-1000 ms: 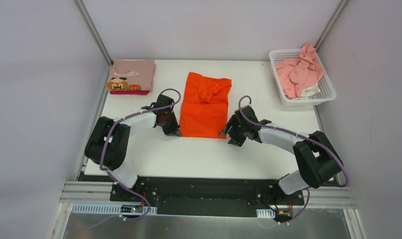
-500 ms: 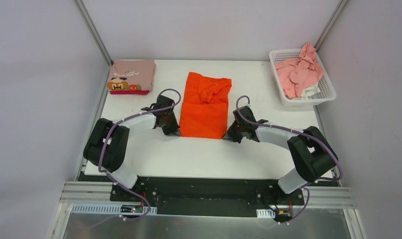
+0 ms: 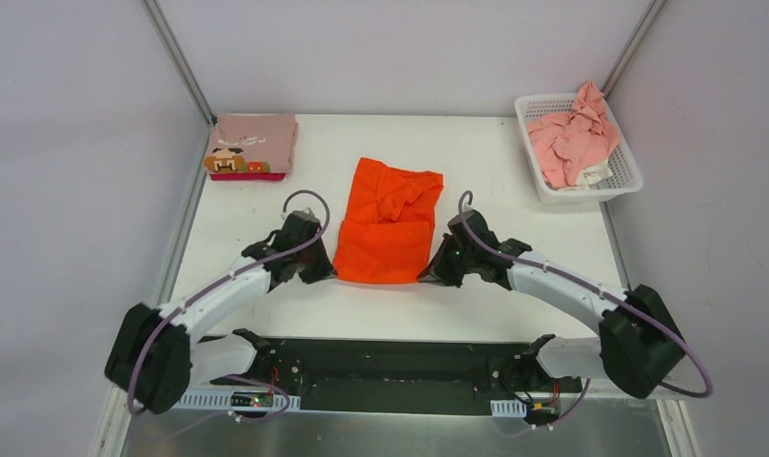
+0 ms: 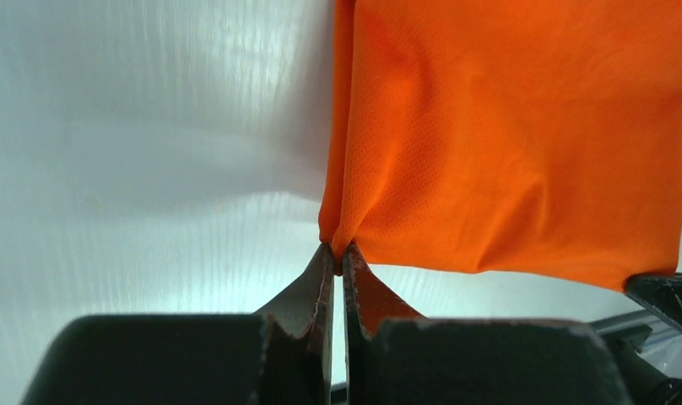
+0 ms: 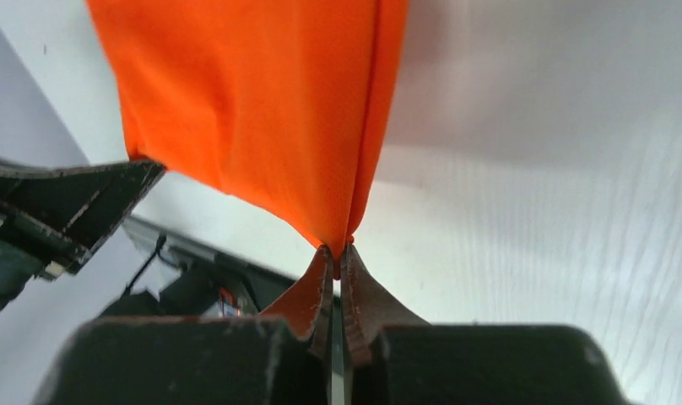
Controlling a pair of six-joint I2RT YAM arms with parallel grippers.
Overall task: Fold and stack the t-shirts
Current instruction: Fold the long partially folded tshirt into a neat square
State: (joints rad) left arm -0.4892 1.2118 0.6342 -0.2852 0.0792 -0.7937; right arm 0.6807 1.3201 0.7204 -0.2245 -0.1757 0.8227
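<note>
The orange t-shirt point(image 3: 388, 221) lies partly folded in the middle of the table, its near edge raised off the surface. My left gripper point(image 3: 329, 273) is shut on the shirt's near left corner point(image 4: 336, 240). My right gripper point(image 3: 424, 276) is shut on the near right corner point(image 5: 338, 240). The orange cloth point(image 4: 506, 135) hangs stretched between the two grippers point(image 5: 245, 118). A folded dusty-pink t-shirt with a pixel cartoon face point(image 3: 254, 143) rests on a magenta one point(image 3: 263, 175) at the back left. Crumpled light pink t-shirts point(image 3: 575, 139) fill the basket.
A white lattice basket point(image 3: 617, 183) stands at the back right of the white table point(image 3: 495, 162). Metal frame posts point(image 3: 176, 57) rise at both back corners. The black mounting rail point(image 3: 390, 367) runs along the near edge.
My right gripper closed on the shirt's near right corner. Both arms then pulled toward the near edge and lifted the shirt's front edge, which has slid nearer.
</note>
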